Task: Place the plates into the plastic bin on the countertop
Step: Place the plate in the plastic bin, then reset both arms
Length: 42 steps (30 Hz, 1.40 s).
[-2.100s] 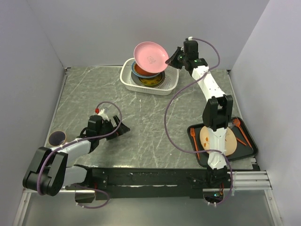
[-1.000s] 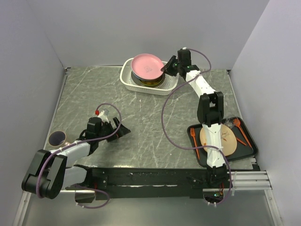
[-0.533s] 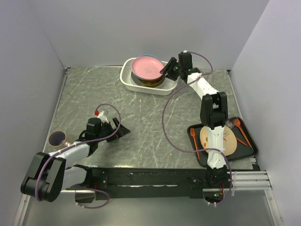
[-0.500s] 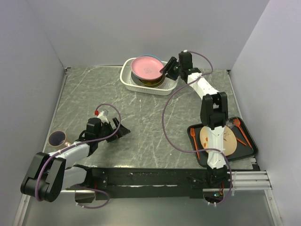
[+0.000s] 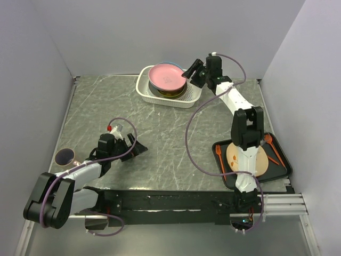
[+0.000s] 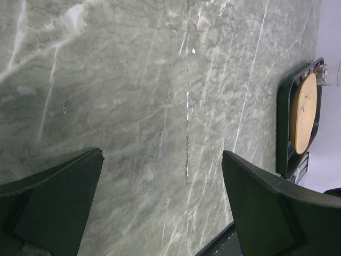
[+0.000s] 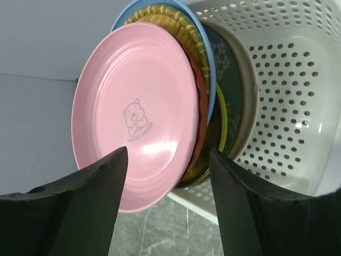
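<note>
A pink plate [image 5: 167,76] with a bear print tops the stack of plates in the white plastic bin [image 5: 143,88] at the back of the countertop [image 5: 160,117]. In the right wrist view the pink plate [image 7: 136,106] covers red [image 7: 199,101], blue [image 7: 211,80] and lime green [image 7: 223,125] plates inside the perforated bin [image 7: 282,96]. My right gripper [image 7: 168,154] is open just off the stack's edge, touching nothing; the top view puts it [image 5: 191,72] at the bin's right end. My left gripper [image 6: 161,156] is open and empty, low over bare countertop [image 6: 133,80].
A black tray [image 5: 281,169] at the near right holds a tan plate [image 5: 248,158] and orange forks [image 5: 219,157]. The left wrist view shows that tray [image 6: 282,106] too. A small dark round cup [image 5: 65,156] sits at the left edge. Grey walls enclose three sides.
The right gripper lowered the pink plate onto the stack in the bin, opened and let it go, then drew back slightly to the right. The left arm stayed where it was.
</note>
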{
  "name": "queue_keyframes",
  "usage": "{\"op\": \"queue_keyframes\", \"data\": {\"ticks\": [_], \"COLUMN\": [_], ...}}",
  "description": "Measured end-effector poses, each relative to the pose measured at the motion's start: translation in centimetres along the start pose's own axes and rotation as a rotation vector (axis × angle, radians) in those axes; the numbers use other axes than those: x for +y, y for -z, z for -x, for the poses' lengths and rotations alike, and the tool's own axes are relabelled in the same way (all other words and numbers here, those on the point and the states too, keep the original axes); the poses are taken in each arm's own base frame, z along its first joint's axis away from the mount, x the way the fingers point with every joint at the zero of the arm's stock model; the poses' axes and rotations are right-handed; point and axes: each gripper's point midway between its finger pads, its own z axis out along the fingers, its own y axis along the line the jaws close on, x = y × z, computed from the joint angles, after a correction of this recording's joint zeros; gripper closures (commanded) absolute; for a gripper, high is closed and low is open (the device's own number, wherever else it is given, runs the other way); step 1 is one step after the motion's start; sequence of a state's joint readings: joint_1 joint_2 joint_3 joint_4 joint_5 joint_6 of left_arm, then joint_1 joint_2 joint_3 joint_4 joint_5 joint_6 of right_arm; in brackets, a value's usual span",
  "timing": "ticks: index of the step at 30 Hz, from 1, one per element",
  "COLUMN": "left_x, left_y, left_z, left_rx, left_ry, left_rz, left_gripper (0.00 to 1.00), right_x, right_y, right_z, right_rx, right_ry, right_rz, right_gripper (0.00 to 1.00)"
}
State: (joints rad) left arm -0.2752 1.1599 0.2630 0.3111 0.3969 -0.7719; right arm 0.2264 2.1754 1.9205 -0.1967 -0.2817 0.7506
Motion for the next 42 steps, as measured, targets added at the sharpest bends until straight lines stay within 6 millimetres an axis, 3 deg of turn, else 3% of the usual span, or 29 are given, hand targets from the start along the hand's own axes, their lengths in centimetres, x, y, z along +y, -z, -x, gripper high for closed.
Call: {"op": "queue_keyframes", "data": {"ticks": [10, 24, 29, 42], "left_x": [-0.7, -2.6, -3.1, -4.2], "left_y": [0.8, 2.0, 2.1, 2.4], "left_z": [0.4, 2.0, 3.0, 5.6], "left_rx": [-0.018, -0.047, -0.062, -0.108], "left_ry": [-0.011, -0.049, -0.063, -0.09], "left_rz": [-0.014, -0.026, -0.015, 0.025], "left_gripper": [0.01, 0.01, 0.01, 0.01], "right_x": [0.0, -4.3, -6.1, -8.1], "right_y": [3.3, 8.5, 11.6, 20.4], "right_z": [0.0, -5.5, -7.9, -11.5], "right_rx": [-0.033, 0.015, 0.026, -0.043], "right_ry": [0.03, 0.037, 0.053, 0.163], "right_rz": [-0.019, -0.098, -0.135, -0.152], "right_gripper": [0.17, 0.08, 0.0, 0.0]}}
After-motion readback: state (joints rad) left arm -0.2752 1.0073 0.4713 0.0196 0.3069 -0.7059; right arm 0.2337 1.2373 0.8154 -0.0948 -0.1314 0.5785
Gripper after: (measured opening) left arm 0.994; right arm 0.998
